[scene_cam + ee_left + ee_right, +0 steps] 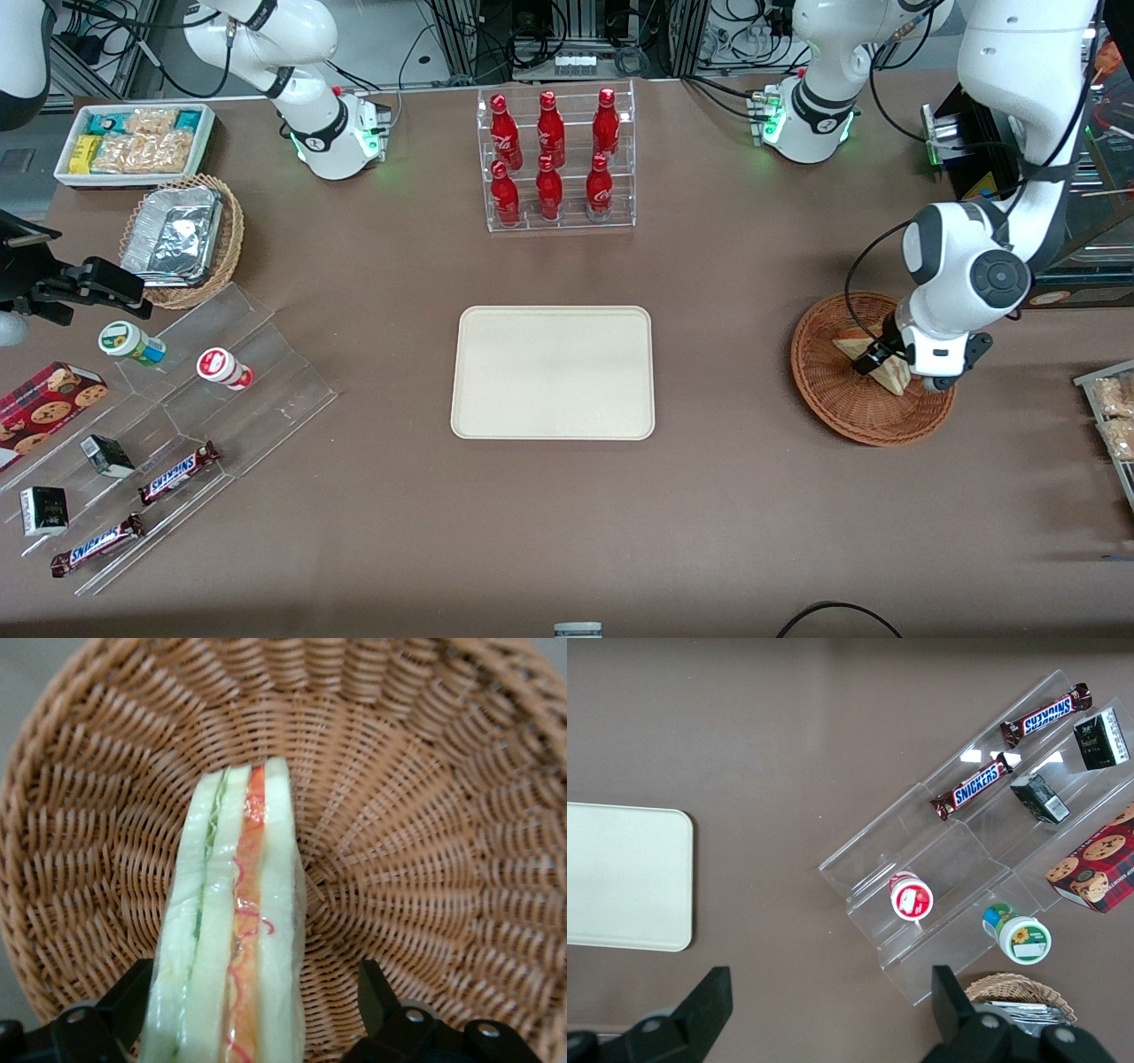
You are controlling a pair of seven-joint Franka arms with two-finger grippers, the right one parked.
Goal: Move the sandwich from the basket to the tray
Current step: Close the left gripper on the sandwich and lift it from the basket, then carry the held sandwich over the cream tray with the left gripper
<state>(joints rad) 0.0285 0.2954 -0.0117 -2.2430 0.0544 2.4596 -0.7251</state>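
Observation:
The sandwich is a pale bread wedge with red and green filling; it stands on edge in the round reddish-brown wicker basket toward the working arm's end of the table. My left gripper is open above the basket. In the left wrist view the sandwich stands between the black fingers of the gripper. One finger is beside the bread and the other stands apart from it with basket weave showing in the gap. The cream tray lies bare at the table's middle.
A clear rack of red bottles stands farther from the camera than the tray. Toward the parked arm's end are a stepped acrylic stand with snacks, a tan wicker basket with foil containers and a white snack bin. Snack packets lie beside the basket.

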